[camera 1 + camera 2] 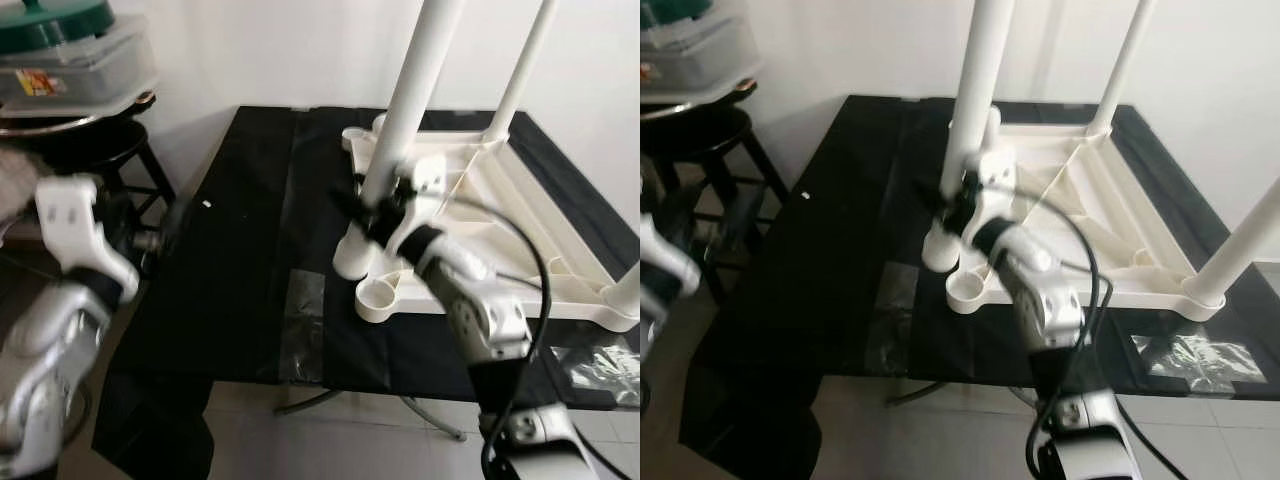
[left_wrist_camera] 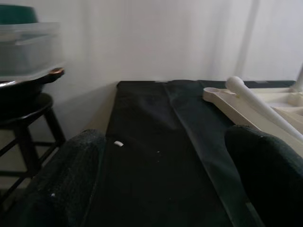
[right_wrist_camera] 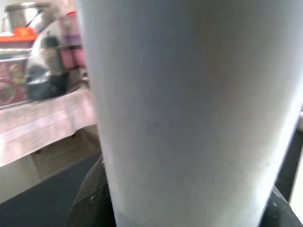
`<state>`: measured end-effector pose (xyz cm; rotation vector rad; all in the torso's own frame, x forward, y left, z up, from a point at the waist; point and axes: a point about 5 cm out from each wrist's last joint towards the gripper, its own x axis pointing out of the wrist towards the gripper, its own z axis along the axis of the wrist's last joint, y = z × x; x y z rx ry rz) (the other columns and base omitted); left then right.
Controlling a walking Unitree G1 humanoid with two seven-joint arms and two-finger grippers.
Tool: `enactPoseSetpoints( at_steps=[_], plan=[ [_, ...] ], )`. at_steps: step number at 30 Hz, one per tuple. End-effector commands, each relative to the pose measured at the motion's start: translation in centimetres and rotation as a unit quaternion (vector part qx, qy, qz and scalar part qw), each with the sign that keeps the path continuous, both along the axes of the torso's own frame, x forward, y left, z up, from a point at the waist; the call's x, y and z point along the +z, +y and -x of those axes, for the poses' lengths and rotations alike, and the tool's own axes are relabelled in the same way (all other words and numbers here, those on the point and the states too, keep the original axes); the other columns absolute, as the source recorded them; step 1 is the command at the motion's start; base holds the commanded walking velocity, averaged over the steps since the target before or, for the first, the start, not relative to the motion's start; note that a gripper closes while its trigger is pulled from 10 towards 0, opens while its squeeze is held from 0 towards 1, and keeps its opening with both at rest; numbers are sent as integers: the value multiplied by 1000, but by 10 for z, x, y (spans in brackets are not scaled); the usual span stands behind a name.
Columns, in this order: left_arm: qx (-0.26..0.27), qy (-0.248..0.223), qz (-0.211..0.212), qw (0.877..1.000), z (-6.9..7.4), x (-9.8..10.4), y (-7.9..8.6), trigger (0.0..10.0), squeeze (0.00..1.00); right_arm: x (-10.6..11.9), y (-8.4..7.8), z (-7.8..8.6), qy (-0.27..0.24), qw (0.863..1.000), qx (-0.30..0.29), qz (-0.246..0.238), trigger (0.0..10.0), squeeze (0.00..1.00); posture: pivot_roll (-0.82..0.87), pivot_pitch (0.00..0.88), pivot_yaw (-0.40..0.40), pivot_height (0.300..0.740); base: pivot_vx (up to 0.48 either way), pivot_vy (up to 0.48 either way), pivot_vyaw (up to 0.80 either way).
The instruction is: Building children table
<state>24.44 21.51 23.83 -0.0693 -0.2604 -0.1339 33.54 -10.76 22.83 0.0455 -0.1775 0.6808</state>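
A white plastic tabletop (image 1: 520, 230) lies upside down on the black-covered table (image 1: 240, 280). One white leg (image 1: 520, 70) stands in its far right corner and another (image 1: 630, 290) in its near right corner. My right gripper (image 1: 385, 205) is shut on a third leg (image 1: 405, 110), which is tilted. Its lower end (image 1: 352, 255) is held in the air just beside the open near left corner socket (image 1: 378, 297). The right wrist view has this leg (image 3: 189, 109) pressed close between the fingers. My left gripper (image 2: 165, 189) hovers open over the table's left side with nothing in it.
A black stool (image 1: 100, 140) at the back left carries a pan and a clear lidded container (image 1: 70, 60). A clear plastic bag (image 1: 600, 365) lies at the table's front right. A small white bit (image 1: 207, 204) sits on the cloth. A wall is behind.
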Motion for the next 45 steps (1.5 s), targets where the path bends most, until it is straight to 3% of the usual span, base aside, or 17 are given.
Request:
enactPoseSetpoints(
  at_steps=[1, 5, 9, 16, 32, 38, 40, 42, 45],
  plan=[
    [10, 2, -2, 1000, 7, -2, -3, 10000, 0, 8, 5, 8, -18, 1000, 22, -7, 10000, 0, -6, 92, -3, 740, 0, 0, 0],
    [29, 20, 11, 999, 18, -15, -6, 10000, 0, 6, 8, 21, -19, 999, 44, -11, 10000, 0, -4, 99, -7, 740, 0, 0, 0],
    [70, 26, 23, 997, 30, -29, -18, 10000, 0, -8, 18, 46, 4, 996, 87, 3, 10000, 0, -4, 108, -30, 740, 0, 0, 0],
    [63, 10, 16, 998, 24, -29, -25, 10000, 0, -9, 24, 48, -9, 994, 100, 33, 10000, 0, -14, 103, -28, 740, 164, 0, -343],
    [69, 12, 19, 997, 27, -29, -31, 10000, 0, 0, 29, 55, -22, 988, 146, 36, 10000, 0, -14, 103, -26, 740, 240, 0, -50],
    [55, 26, -6, 998, 29, -34, -35, 10000, 0, 1, 23, 59, -17, 973, 222, 54, 10000, 0, -13, 105, -17, 740, 0, 0, 0],
    [51, 31, -24, 998, 30, -36, -36, 10000, 0, 2, 18, 61, -13, 967, 247, 54, 10000, 0, -13, 110, -14, 740, 0, 0, 0],
    [41, 43, -55, 997, 36, -41, -38, 10000, 0, 3, 2, 58, 1, 959, 280, 51, 10000, 0, -12, 116, -10, 740, 0, 0, 0],
    [38, 46, -62, 996, 38, -43, -39, 10000, 0, 4, -3, 56, 2, 958, 283, 53, 10000, 0, -12, 118, -8, 740, 0, 0, 0]
  ],
)
